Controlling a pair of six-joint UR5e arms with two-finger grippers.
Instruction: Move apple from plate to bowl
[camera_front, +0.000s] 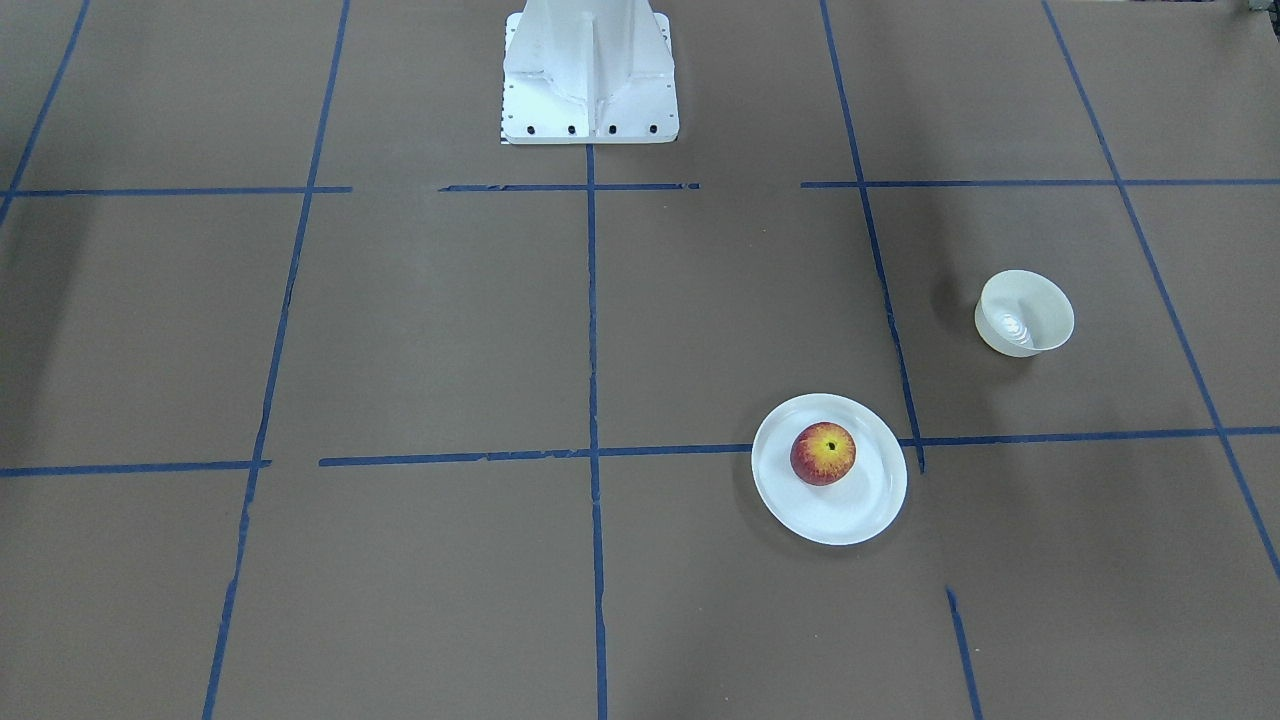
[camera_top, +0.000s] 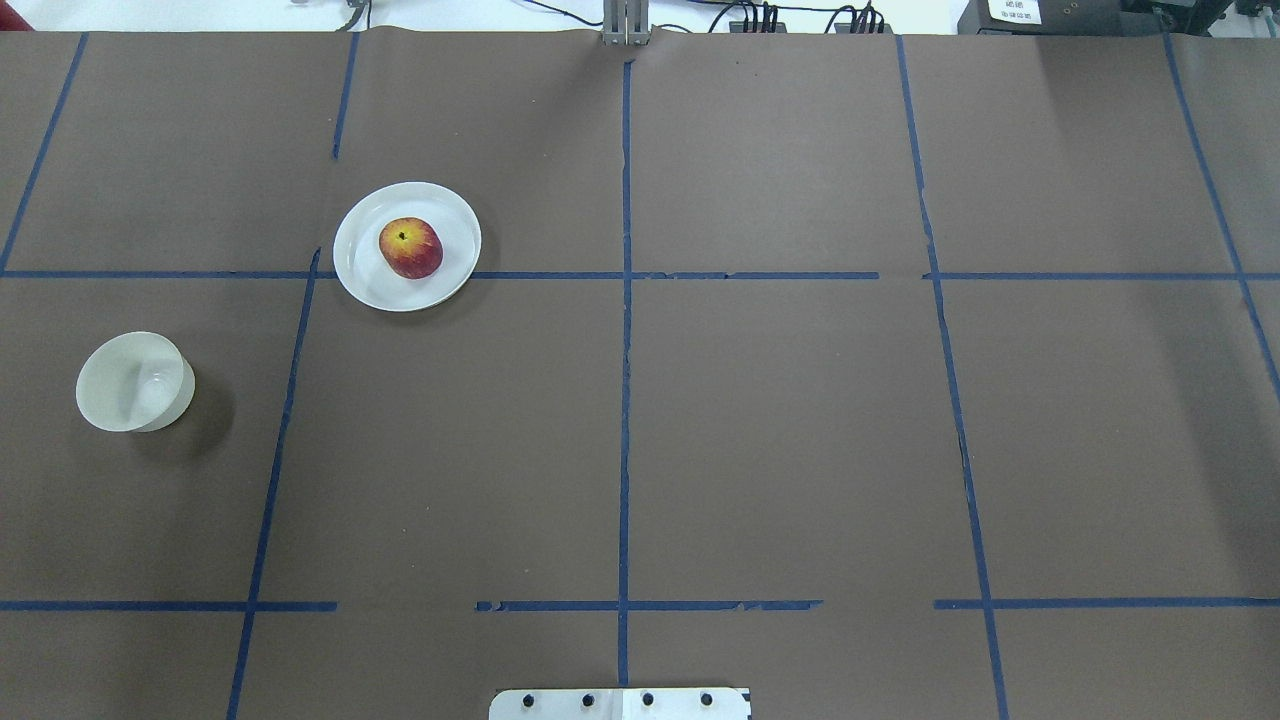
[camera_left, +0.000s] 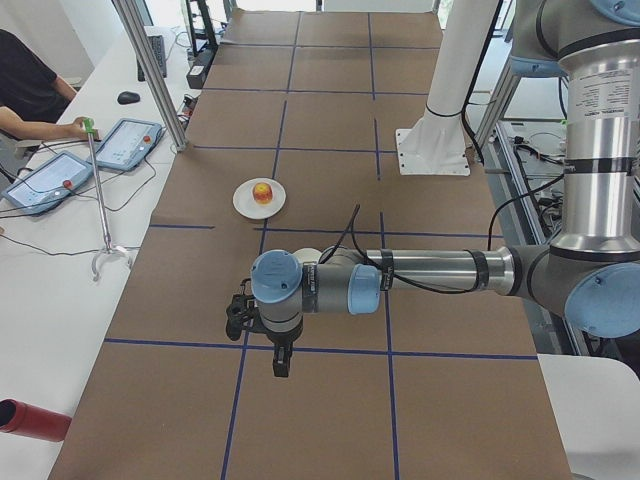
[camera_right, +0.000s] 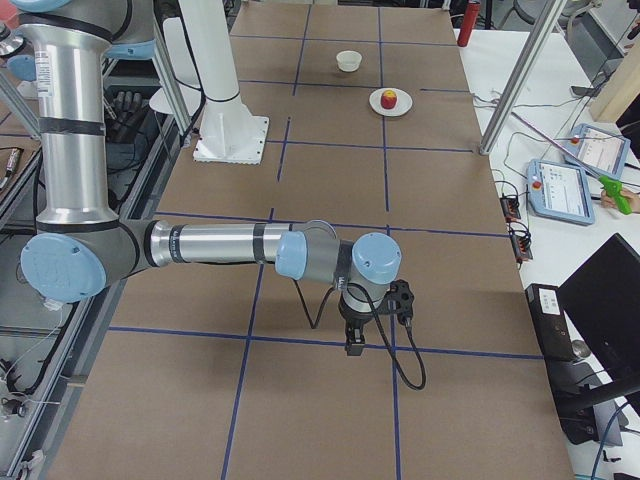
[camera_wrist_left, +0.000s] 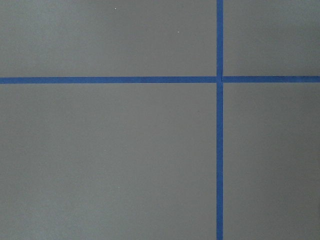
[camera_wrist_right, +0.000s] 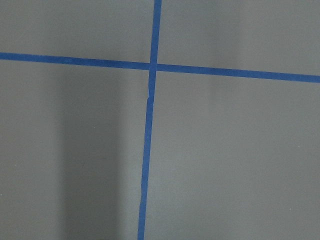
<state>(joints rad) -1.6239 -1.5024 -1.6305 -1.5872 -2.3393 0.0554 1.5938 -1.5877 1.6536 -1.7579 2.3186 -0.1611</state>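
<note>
The red and yellow apple (camera_front: 823, 453) sits stem-up on the flat white plate (camera_front: 850, 512). In the overhead view the apple (camera_top: 410, 247) and plate (camera_top: 452, 250) lie left of the middle. The small white bowl (camera_front: 1024, 313) stands empty and apart from the plate, at the left in the overhead view (camera_top: 135, 381). My left gripper (camera_left: 281, 365) shows only in the exterior left view, above the table and well short of the plate; I cannot tell whether it is open or shut. My right gripper (camera_right: 354, 345) shows only in the exterior right view, far from both dishes; I cannot tell its state either.
Brown paper with a grid of blue tape covers the table. The white robot pedestal (camera_front: 590, 75) stands at the robot's side of the table. A side bench holds tablets (camera_left: 128, 142) and a grabber stick (camera_left: 100, 200). Both wrist views show only paper and tape.
</note>
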